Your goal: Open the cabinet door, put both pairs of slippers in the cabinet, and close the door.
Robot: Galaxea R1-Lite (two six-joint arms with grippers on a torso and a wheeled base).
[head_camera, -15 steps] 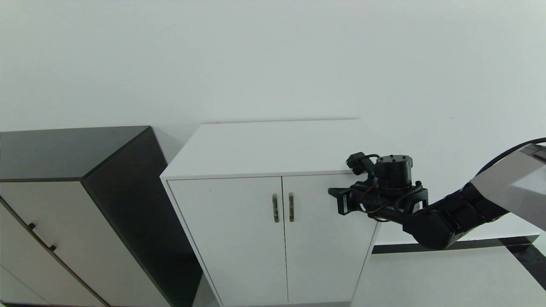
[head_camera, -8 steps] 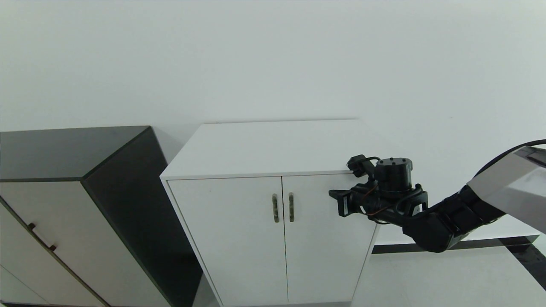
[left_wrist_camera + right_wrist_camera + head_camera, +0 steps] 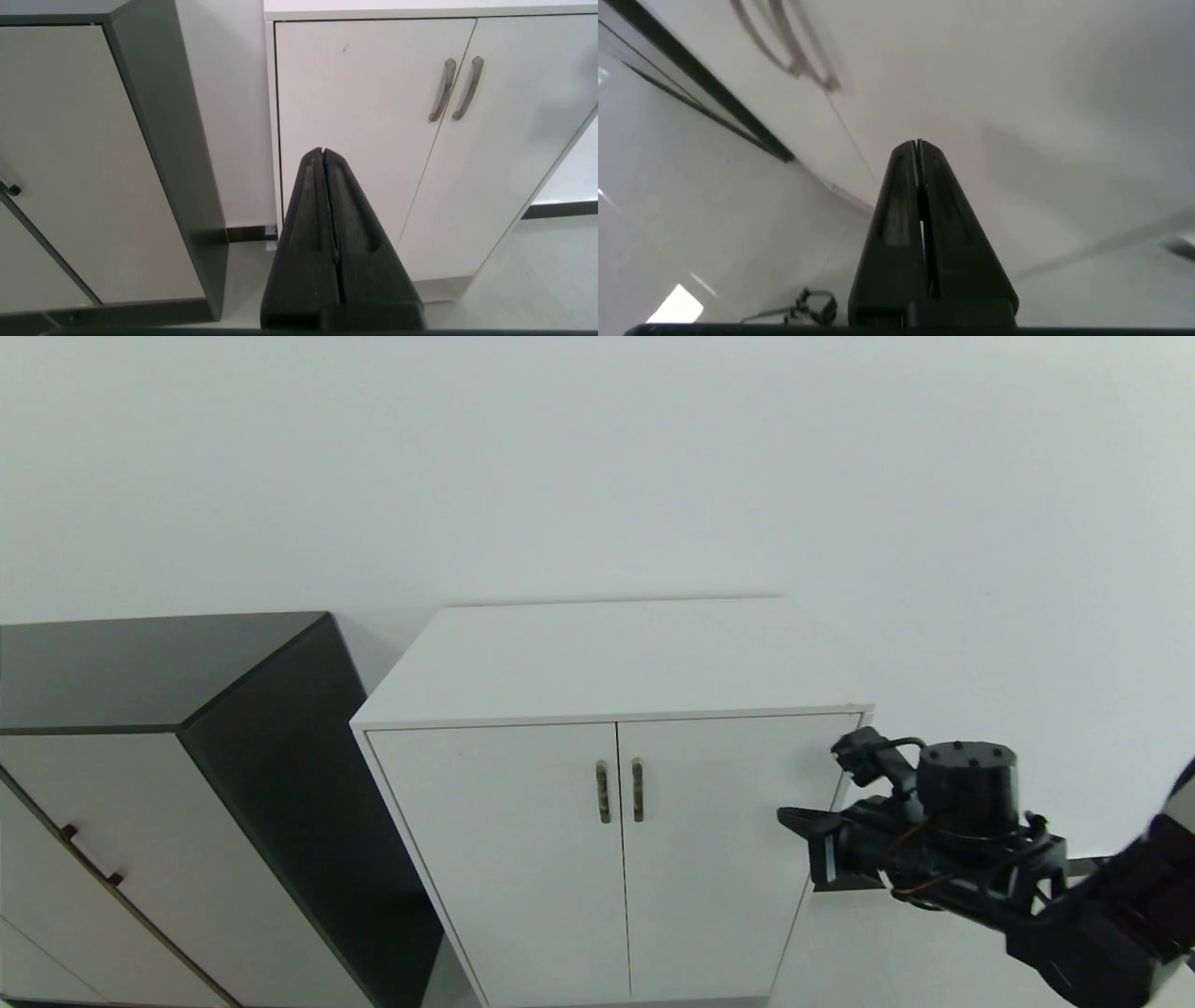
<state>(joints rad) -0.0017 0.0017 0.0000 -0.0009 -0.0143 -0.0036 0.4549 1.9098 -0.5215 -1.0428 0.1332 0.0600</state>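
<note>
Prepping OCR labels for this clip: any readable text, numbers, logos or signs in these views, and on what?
None can be read.
The white cabinet, its door handles and the dark cabinet beside it bear no print, nor does the wall.
No legible marking shows on the right gripper or the left gripper.

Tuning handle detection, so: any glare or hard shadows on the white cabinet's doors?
Head view: even soft light on the doors, no glare, handles barely shadowed. Left wrist view: a faint soft shadow on the right door. Right wrist view: a bright glare patch on the floor, none on the door.
</note>
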